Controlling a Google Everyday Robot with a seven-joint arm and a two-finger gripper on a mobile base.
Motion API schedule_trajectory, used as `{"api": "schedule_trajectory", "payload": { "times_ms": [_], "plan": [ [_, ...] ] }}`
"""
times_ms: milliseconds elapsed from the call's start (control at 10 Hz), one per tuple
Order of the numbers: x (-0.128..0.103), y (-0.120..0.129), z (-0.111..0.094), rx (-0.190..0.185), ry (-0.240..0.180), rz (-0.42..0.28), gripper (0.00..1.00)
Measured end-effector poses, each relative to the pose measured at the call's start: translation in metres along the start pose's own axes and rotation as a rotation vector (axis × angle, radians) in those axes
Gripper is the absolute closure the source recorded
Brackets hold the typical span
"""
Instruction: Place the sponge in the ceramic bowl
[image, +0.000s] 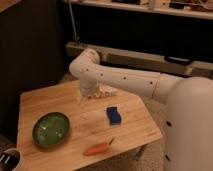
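At the far left bottom corner we see a small white cup (7, 159) with a dark inside, cut off by the edge of the frame, so only part of its rim shows. It sits lower than the wooden table (135, 131).

On the left part of the tabletop stands the ceramic bowl (51, 129), round, green and glossy, in full view. We cannot make out anything lying in it.

Further right, at the far side of the table, the white arm (125, 80) bends down at its elbow and ends in the gripper (81, 99), which hangs well above the wood, well apart from the bowl. The claw blends into the pale wrist and is hard to make out. Its jaws stand apart, and we see nothing clamped in them.

Just to its right lies a small white bottle (107, 91), partly hidden by the arm, its shape blurred.

The sponge (114, 115) lies flat on the table right of centre, blue, apart from the gripper and well apart from the bowl.

Near the front edge, between bowl and sponge, lies an orange carrot (97, 148).

The robot's white body (190, 125) fills the right side, cut off by the frame.
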Motion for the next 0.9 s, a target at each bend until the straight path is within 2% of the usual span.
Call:
{"api": "schedule_trajectory", "payload": {
  "times_ms": [100,300,600,700,900],
  "plan": [
    [-0.012,0.01,0.019,0.01,-0.022,0.021,0.2],
    [-0.048,0.038,0.073,0.033,-0.074,0.087,0.2],
    [-0.086,0.085,0.133,0.056,-0.088,0.176,0.2],
    [-0.09,0.095,0.144,0.063,-0.079,0.194,0.2],
    [-0.089,0.104,0.151,0.073,-0.052,0.216,0.2]
  ]
}}
